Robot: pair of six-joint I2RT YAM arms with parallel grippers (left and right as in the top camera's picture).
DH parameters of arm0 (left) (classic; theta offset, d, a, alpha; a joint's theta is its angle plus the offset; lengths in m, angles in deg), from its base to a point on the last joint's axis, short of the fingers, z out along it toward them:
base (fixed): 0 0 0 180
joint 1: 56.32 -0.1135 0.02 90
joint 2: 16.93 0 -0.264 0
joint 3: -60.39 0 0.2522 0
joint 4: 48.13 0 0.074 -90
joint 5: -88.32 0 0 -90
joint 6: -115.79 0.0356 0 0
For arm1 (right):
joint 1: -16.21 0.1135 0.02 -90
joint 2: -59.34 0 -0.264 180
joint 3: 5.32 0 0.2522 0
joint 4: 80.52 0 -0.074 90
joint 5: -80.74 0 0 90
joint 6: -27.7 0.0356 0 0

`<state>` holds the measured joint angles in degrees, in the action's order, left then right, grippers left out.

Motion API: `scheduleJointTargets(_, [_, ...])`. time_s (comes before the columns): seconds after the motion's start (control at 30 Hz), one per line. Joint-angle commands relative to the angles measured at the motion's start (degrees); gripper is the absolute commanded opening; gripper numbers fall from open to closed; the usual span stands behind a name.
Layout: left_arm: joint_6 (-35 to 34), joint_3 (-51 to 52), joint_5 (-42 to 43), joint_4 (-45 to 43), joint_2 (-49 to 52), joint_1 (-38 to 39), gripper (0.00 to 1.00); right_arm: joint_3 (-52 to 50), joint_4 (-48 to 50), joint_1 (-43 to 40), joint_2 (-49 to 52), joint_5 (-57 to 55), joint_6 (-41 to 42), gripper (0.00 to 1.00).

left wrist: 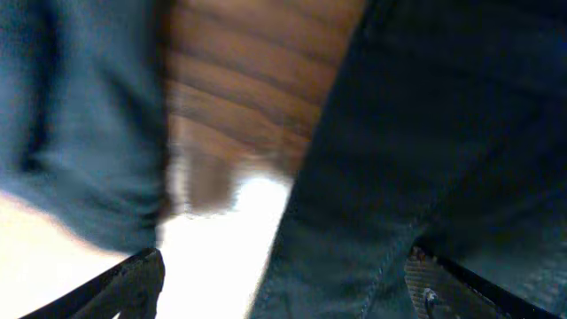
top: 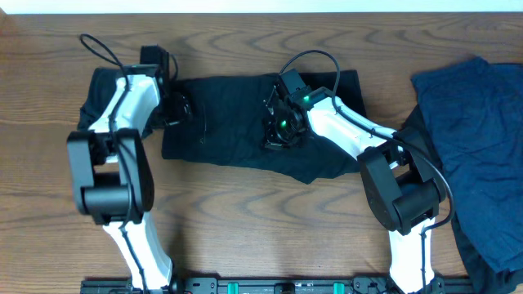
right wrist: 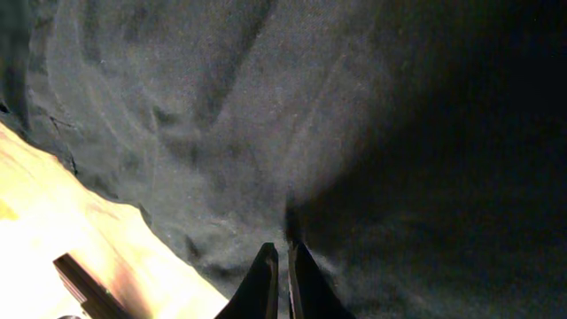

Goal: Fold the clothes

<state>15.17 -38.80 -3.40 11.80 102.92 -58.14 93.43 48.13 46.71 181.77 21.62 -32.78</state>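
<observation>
A black garment lies spread across the middle of the table. My left gripper is at its left edge, and in the left wrist view the left gripper stands open, with its fingers wide apart. The dark cloth lies under the right-hand finger. My right gripper is down on the garment's middle. In the right wrist view the right gripper is shut, with a thin ridge of the black cloth pinched at its tips.
A second dark garment lies bunched under the left arm, shown blurred in the left wrist view as a second dark garment. A navy garment covers the right end of the wooden table. Bare wood shows between the two left garments.
</observation>
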Motion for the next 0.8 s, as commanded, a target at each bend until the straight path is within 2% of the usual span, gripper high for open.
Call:
scheduleJointTargets(0.0, [1.1,-0.4,3.6,0.2,1.7,0.0,0.88,-0.5,0.1,0.2,0.6,-0.7,-0.9,0.06])
scheduleJointTargets(0.77, [3.3,0.8,7.6,-2.2,3.7,0.0,0.88,-0.5,0.8,0.2,0.6,-0.9,-0.9,0.07])
